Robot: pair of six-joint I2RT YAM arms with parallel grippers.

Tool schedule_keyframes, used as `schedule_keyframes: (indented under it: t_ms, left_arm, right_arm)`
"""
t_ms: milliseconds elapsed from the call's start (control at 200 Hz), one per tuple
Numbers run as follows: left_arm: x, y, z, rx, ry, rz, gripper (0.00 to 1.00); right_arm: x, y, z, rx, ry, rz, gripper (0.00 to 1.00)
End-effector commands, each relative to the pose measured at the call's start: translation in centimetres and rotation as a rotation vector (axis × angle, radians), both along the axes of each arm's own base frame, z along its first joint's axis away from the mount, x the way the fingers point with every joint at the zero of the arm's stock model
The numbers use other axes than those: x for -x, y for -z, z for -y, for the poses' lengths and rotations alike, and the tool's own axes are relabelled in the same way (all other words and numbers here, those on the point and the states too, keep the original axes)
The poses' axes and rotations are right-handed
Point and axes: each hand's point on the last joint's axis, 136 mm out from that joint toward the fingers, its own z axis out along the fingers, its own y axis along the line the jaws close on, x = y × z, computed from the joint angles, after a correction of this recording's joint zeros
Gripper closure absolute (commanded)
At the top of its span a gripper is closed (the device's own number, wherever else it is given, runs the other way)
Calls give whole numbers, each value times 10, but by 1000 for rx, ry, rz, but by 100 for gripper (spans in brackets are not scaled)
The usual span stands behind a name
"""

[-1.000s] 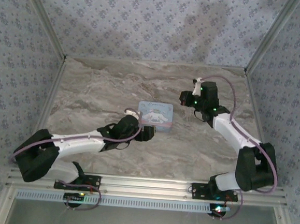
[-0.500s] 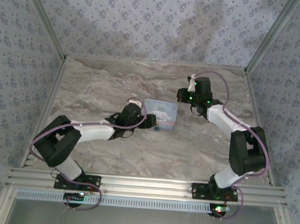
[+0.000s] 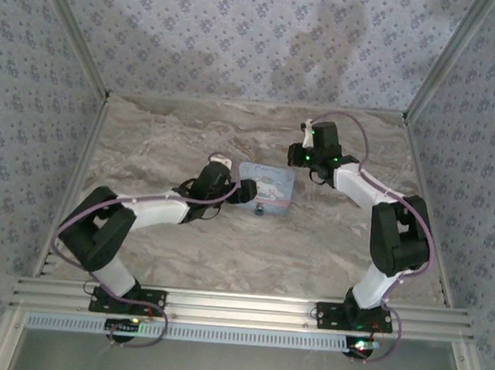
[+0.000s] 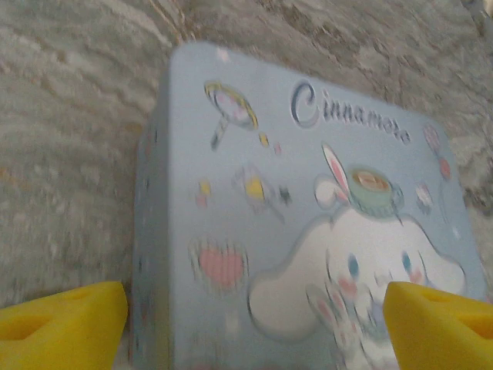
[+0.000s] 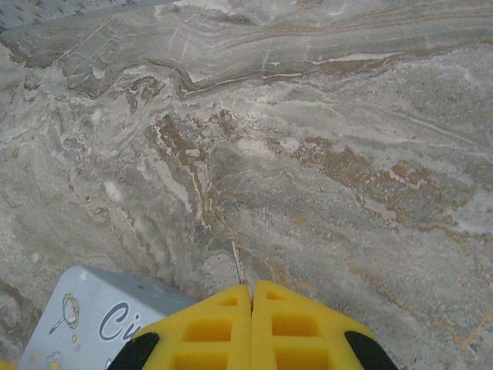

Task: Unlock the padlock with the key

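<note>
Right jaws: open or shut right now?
Shut: the right gripper's yellow fingers press together, a thin metal tip, likely the key, sticking out between them.

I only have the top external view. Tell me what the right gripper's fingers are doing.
Observer: In its wrist view the right gripper is shut, with a thin metal tip, apparently the key, poking out between its fingers.
Operator: Now report the left gripper.
Observer: Its wrist view shows the left gripper open, yellow fingertips wide apart on either side of the tin.
</note>
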Motion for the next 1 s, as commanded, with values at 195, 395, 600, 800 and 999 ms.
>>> schedule_keyframes:
  t_ms: [195, 395, 600, 800, 999]
  left_arm:
    - [58, -14, 5, 50, 69, 48, 2]
    - [62, -1, 33, 63, 141, 133, 2]
    - [50, 17, 58, 108, 174, 221, 2]
    - [39, 30, 71, 53, 180, 246, 2]
    - [43, 40, 96, 55, 278, 230, 6]
  right_arm:
    - [-5, 31, 13, 113, 12, -53, 100]
    - [-3, 44, 12, 127, 10, -81, 100]
    - [0, 47, 6, 137, -8, -84, 100]
    - [0, 49, 5, 138, -18, -86, 100]
    - [0, 54, 3, 137, -24, -89, 100]
